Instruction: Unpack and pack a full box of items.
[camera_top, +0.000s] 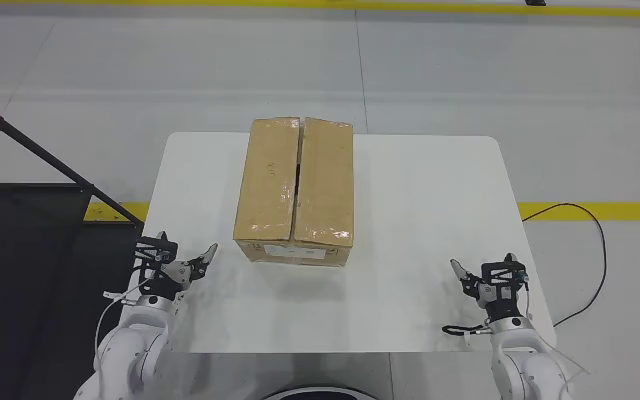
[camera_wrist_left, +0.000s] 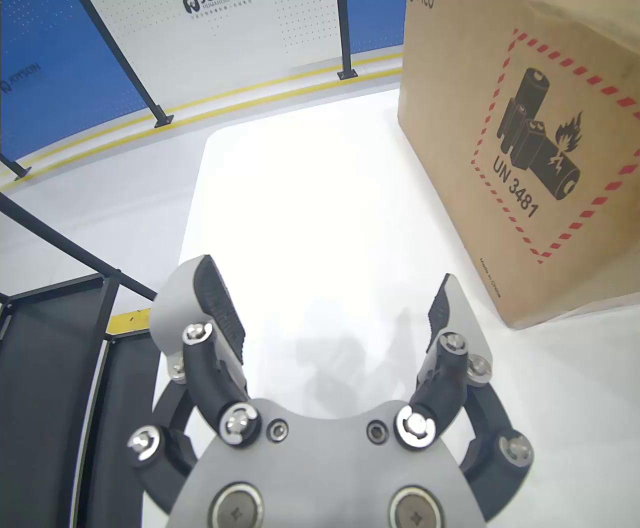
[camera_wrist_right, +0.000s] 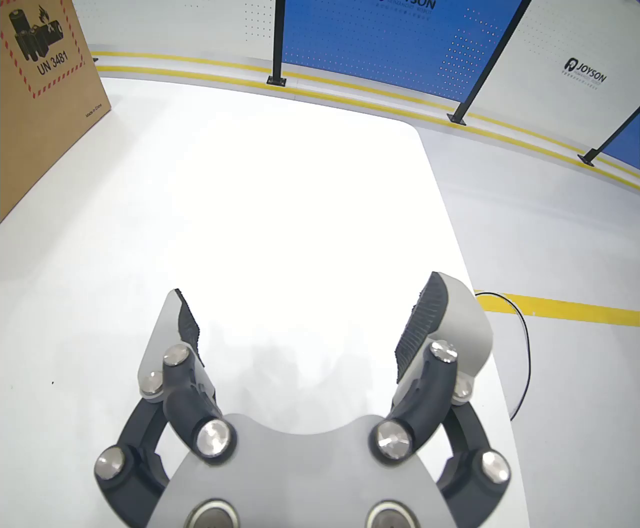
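Our left gripper (camera_wrist_left: 325, 275) and right gripper (camera_wrist_right: 305, 287) wait released at the table's (camera_top: 420, 200) front corners, we judge to leave the cardboard box (camera_top: 296, 190) (flaps shut) free for opening.

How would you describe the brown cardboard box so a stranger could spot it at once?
Start at the white rounded-corner table. On it, nearer the far edge and the robot's left, stands a brown cardboard box, flaps shut along a middle seam. It is the one brown thing there, its side marked with a red-dashed diamond showing black batteries and a flame.
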